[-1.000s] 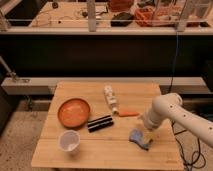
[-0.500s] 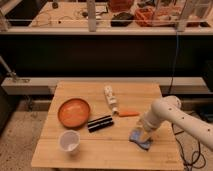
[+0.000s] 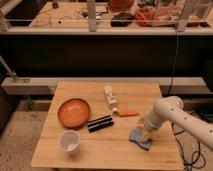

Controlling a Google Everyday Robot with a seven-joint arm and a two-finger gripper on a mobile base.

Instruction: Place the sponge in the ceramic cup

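Steeply downward the arm (image 3: 172, 112), end effector (image 3: 145, 134) at the sponge (image 3: 136, 139).

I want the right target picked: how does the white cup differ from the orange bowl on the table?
The ceramic cup is white, while the orange bowl is orange. The cup is clearly narrower than the bowl. The cup stands nearer the camera, and the bowl lies just behind it. Both are round, upright and look empty. The hand is down at the sponge, across the table from both.
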